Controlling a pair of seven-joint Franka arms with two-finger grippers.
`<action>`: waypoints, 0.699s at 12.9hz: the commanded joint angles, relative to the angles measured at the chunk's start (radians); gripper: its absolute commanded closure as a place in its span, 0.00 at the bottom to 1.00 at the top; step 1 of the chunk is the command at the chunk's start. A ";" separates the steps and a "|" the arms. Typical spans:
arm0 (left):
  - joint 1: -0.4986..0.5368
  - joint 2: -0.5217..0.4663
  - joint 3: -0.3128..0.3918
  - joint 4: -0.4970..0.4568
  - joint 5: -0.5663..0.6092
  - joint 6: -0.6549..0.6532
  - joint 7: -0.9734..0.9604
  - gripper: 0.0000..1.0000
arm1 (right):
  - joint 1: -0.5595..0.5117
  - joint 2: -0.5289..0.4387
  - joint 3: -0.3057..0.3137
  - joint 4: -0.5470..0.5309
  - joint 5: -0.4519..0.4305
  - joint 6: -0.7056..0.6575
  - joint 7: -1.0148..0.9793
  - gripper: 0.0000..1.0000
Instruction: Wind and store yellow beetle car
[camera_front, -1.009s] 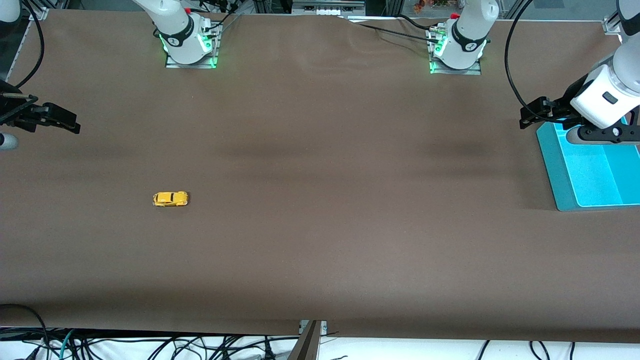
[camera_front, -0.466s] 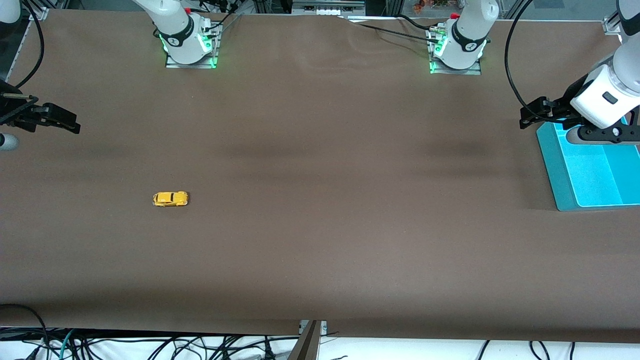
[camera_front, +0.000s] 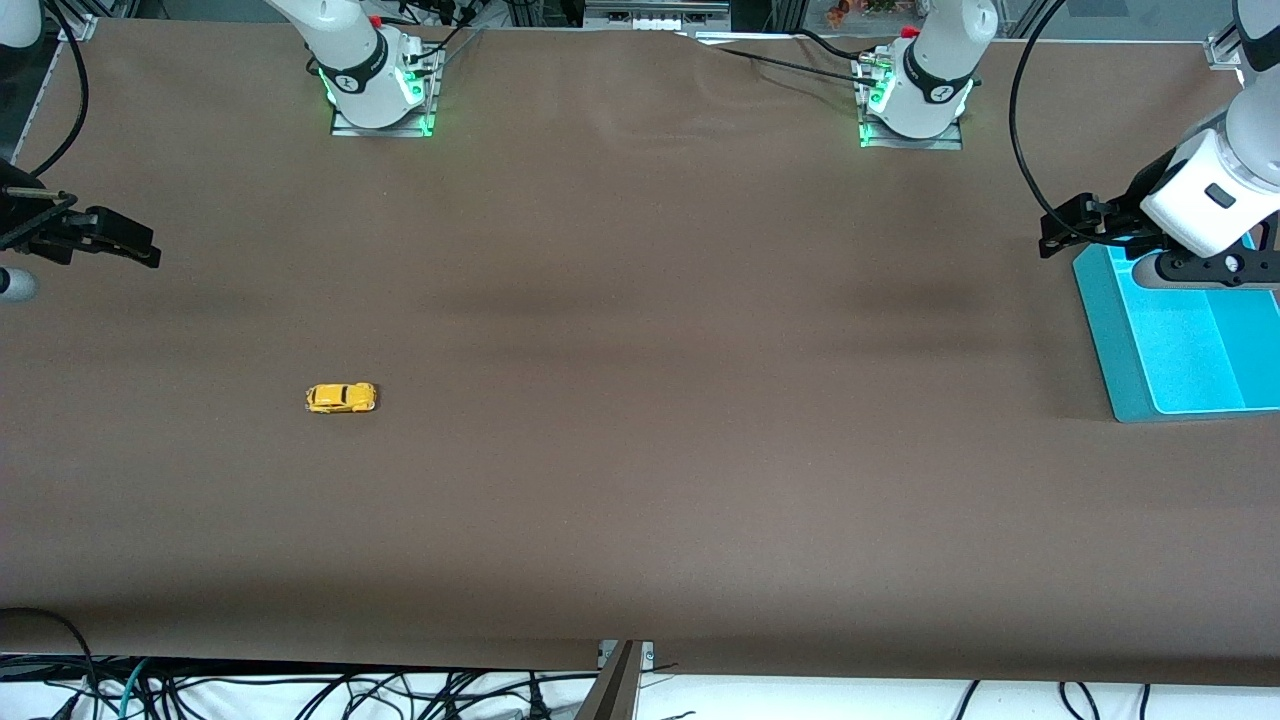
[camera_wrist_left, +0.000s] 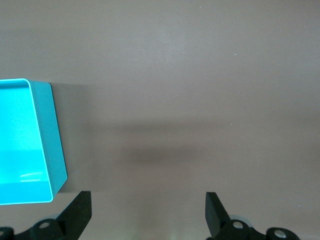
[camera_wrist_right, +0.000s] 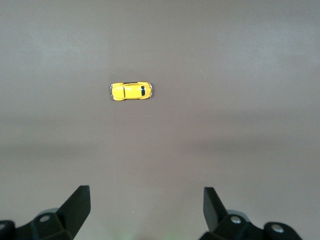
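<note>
Both grippers are waiting with fingers wide apart: right gripper (camera_front: 150, 250) by the table's edge, left gripper (camera_front: 1048, 238) beside the blue bin (camera_front: 1110, 340). Yellow beetle car (camera_front: 341, 397) is sitting alone on the table (camera_front: 640, 480). A crooked grab might be sending it rolling away.

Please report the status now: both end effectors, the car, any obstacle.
Left end effector open beside teal bin. Right end effector open, empty. Yellow beetle car on table, untouched. No obstacle seen.
</note>
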 joint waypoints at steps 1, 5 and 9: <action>-0.005 0.012 0.003 0.029 0.008 -0.022 0.013 0.00 | -0.005 -0.004 0.009 0.000 -0.004 -0.013 0.006 0.00; -0.005 0.012 0.003 0.029 0.008 -0.023 0.013 0.00 | 0.082 0.013 0.013 -0.003 -0.002 -0.011 0.009 0.00; -0.005 0.012 0.005 0.029 0.008 -0.023 0.013 0.00 | 0.194 0.059 0.012 -0.001 -0.001 -0.008 0.012 0.00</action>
